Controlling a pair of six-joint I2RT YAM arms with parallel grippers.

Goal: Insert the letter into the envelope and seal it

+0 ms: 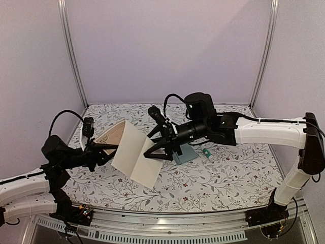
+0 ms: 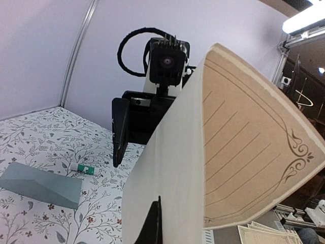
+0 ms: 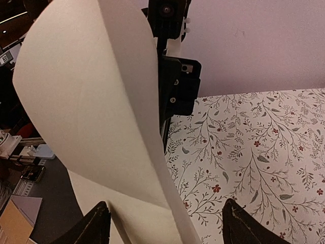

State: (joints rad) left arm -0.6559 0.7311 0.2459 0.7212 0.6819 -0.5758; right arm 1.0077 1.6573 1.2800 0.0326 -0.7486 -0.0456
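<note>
The cream letter (image 1: 133,152) is held upright above the table and bent into a fold, with its lined, bordered face (image 2: 249,147) turned to the left. My left gripper (image 1: 112,149) is shut on its left edge; in the left wrist view only one finger (image 2: 155,226) shows, the other is behind the paper. My right gripper (image 1: 150,146) is open, and its fingertips (image 3: 96,226) stand either side of the letter's folded right edge (image 3: 101,127) without pinching it. The teal envelope (image 1: 185,155) lies flat behind the right gripper, and it also shows in the left wrist view (image 2: 40,185).
A small white-and-teal glue stick (image 1: 206,152) lies right of the envelope. A stack of spare bordered sheets (image 2: 269,235) sits off the table at the front. Metal frame posts (image 1: 71,51) stand at the back corners. The table (image 1: 238,173) has a floral cloth.
</note>
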